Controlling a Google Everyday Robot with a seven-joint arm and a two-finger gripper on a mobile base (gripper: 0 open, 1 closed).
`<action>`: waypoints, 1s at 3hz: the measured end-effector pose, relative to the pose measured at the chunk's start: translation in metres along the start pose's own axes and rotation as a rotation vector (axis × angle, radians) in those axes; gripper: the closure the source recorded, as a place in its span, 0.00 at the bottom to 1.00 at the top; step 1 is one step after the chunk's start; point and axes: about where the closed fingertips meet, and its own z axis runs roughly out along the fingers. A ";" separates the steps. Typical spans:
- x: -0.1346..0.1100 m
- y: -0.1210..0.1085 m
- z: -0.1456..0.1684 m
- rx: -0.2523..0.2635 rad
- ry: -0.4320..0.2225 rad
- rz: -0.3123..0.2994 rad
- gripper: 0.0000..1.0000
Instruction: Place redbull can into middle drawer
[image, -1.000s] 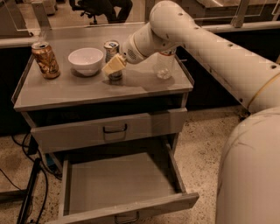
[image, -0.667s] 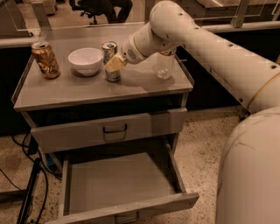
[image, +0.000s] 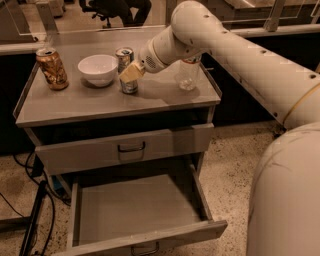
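**Camera view: gripper at the redbull can, middle drawer open below**

Much of the frame is filled by the arm (image: 240, 55), which is reached in from the right across the top of the cabinet (image: 100, 107). Under that top the upper drawer (image: 90, 155) is shut. Beneath it the middle drawer (image: 140, 210) is pulled well out toward the camera, so its shallow tray is exposed from above.

On the top, the bowl (image: 97, 69) is set left of centre. The brown can (image: 51, 68) is stood well apart near the left edge. A glass (image: 188, 79) is placed to the right, partly hidden by the arm.

The redbull can (image: 124, 55) is stood upright on the top just right of the bowl, with its long axis vertical and its silver lid pointed up. The gripper (image: 131, 73) is laid against the can's front-right side at about mid-height, in line with the arm. Whether it is clamped on the can or merely set against it cannot be told.

The coming move is judged to turn on this relation: the can is right at the gripper, while the tray lies below and nearer the camera. The can would need to be lifted off the top, carried forward past the front edge and lowered with its axis kept vertical. The bowl close on the left is judged the likeliest thing to be knocked.
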 end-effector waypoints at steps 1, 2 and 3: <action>-0.009 0.016 -0.013 -0.002 -0.032 -0.022 1.00; -0.025 0.064 -0.063 -0.027 -0.101 -0.061 1.00; -0.025 0.064 -0.063 -0.027 -0.101 -0.061 1.00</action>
